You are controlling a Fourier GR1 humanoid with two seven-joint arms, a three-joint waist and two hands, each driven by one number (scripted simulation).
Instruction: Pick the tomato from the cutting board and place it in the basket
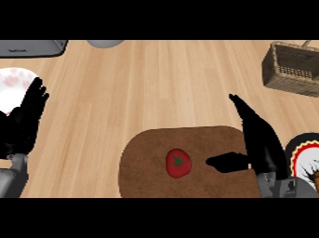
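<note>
Tomato (179, 163) sits unpicked on board (189, 162), right hand (258, 144) open just beside it, basket (301, 69) at worktop's far right corner, left hand (21, 122) open, resting at left edge.

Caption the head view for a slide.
Open right hand beside the tomato on the cutting board; basket waits at far right, left hand resting open.
</note>
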